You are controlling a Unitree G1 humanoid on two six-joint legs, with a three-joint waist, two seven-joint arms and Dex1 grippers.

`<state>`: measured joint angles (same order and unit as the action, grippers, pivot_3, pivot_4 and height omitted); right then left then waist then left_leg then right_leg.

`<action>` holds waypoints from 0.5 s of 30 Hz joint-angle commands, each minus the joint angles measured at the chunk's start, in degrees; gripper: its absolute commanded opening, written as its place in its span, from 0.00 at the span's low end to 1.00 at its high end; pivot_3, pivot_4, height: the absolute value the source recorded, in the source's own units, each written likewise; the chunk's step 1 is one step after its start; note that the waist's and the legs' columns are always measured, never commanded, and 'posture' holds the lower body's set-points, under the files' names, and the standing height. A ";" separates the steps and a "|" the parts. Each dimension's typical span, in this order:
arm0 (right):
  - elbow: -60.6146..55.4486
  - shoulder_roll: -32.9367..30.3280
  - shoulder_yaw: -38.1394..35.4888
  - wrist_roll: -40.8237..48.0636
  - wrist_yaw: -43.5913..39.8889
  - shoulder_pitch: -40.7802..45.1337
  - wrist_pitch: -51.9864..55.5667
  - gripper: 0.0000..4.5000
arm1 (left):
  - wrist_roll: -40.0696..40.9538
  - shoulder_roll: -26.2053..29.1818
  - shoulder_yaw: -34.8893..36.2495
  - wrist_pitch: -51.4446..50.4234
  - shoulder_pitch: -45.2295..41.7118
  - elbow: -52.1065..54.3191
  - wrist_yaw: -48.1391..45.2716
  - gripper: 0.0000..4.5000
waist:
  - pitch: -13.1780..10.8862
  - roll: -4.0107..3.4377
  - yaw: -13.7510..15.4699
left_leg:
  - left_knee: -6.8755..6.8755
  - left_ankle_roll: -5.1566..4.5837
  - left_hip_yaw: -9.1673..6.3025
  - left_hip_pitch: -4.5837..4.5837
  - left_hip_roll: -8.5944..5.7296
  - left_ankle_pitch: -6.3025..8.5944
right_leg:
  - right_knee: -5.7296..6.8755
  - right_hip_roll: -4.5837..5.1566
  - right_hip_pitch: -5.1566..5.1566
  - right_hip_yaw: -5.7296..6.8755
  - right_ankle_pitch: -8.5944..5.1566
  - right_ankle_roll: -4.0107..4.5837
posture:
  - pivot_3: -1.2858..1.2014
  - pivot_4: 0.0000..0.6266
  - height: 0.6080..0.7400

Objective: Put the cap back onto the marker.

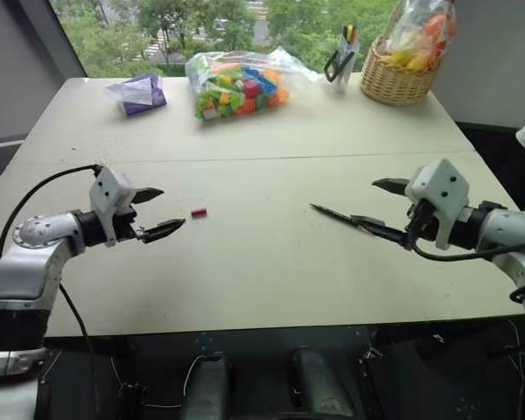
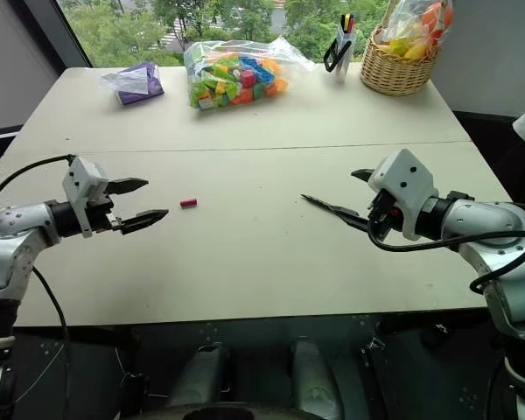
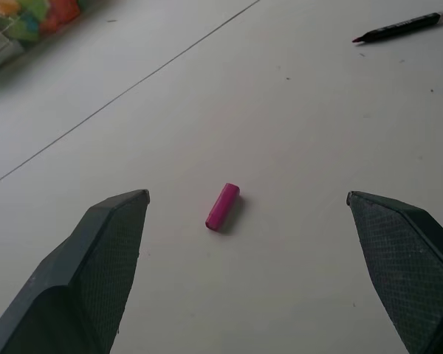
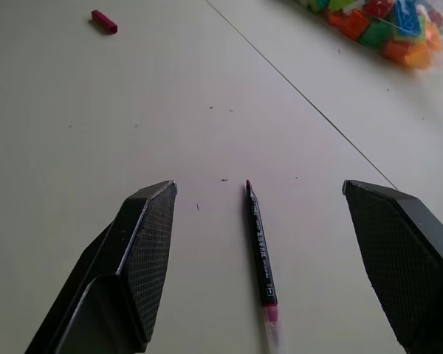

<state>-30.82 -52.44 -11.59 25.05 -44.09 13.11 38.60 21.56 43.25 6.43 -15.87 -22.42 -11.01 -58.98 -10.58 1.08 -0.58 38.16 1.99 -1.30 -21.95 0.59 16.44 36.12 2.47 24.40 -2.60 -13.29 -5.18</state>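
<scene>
The cap [image 1: 199,212], a tiny pink-red cylinder, lies on its side on the pale table [image 1: 262,280], left of centre. My left gripper [image 1: 171,208] hovers open just left of it, pointing at it. In the left wrist view the cap [image 3: 222,206] lies on the table ahead, between the two spread fingers [image 3: 111,243]. The marker [image 1: 332,214], slim and black, lies flat right of centre with its fine tip toward the cap. My right gripper [image 1: 367,203] is open over the marker's rear end. The marker [image 4: 260,247] lies between its fingers [image 4: 144,251], neither one touching it.
At the table's far side lie a clear bag of coloured building blocks [image 1: 238,87], a purple packet [image 1: 140,92], a pen holder [image 1: 341,57] and a wicker basket [image 1: 401,74]. A seam [image 1: 262,157] crosses the table. Black cables hang off both arms.
</scene>
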 commanded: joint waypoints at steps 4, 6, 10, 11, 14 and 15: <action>-3.90 1.64 -1.00 0.41 3.02 -0.77 0.85 0.82 | -7.14 -3.87 -5.06 13.79 -12.99 -24.13 -6.32 1.00 | 0.00 0.04 -0.06 | 0.05 0.00 0.00 -0.12 -0.03 0.00 | -0.03 0.01 0.05 0.00 0.10 -0.17 | 0.52 0.24 1.00; -5.08 2.09 -1.42 0.48 3.85 -1.60 1.47 0.82 | -8.30 -4.96 -6.02 16.18 -16.12 -28.99 -8.06 1.00 | 0.00 0.04 -0.13 | 0.05 0.00 -0.01 -0.22 -0.04 0.00 | -0.02 0.02 0.15 0.00 0.12 -0.21 | 0.52 0.24 1.00; -8.12 3.17 -2.62 0.81 6.10 -4.15 2.89 0.82 | -11.61 -7.07 -8.39 21.00 -21.59 -37.68 -11.27 1.00 | 0.00 0.05 -0.07 | 0.04 -0.02 -0.05 -0.28 -0.04 0.01 | 0.01 0.01 0.20 0.04 0.13 -0.22 | 0.52 0.24 1.00; -8.81 3.45 -2.92 0.85 6.63 -4.72 3.19 0.82 | -12.54 -7.43 -8.88 22.25 -22.68 -39.83 -11.72 1.00 | 0.00 0.05 -0.06 | 0.05 -0.02 -0.06 -0.29 -0.04 0.01 | 0.01 0.02 0.20 0.05 0.13 -0.22 | 0.52 0.24 1.00; -10.29 4.07 -3.65 0.87 7.95 -5.91 3.81 0.82 | -15.03 -7.94 -9.94 25.03 -25.12 -45.07 -12.79 1.00 | 0.00 0.05 -0.25 | 0.05 -0.02 -0.05 -0.29 -0.04 0.01 | 0.01 0.01 0.20 0.04 0.13 -0.22 | 0.52 0.24 1.00; -10.61 4.17 -3.91 0.86 8.28 -6.26 3.96 0.82 | -15.86 -7.93 -10.37 25.41 -25.79 -46.42 -12.98 1.00 | 0.00 0.05 -0.24 | 0.05 -0.02 -0.06 -0.29 -0.04 0.01 | 0.01 0.01 0.20 0.04 0.13 -0.22 | 0.52 0.24 1.00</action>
<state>-38.97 -48.34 -12.44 25.56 -36.74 6.80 42.69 6.99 34.65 -3.80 7.96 -46.71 -56.06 -71.24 -10.58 1.13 -0.82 38.21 1.96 -1.36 -22.24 0.55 16.45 36.14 2.48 24.60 -2.56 -13.16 -5.41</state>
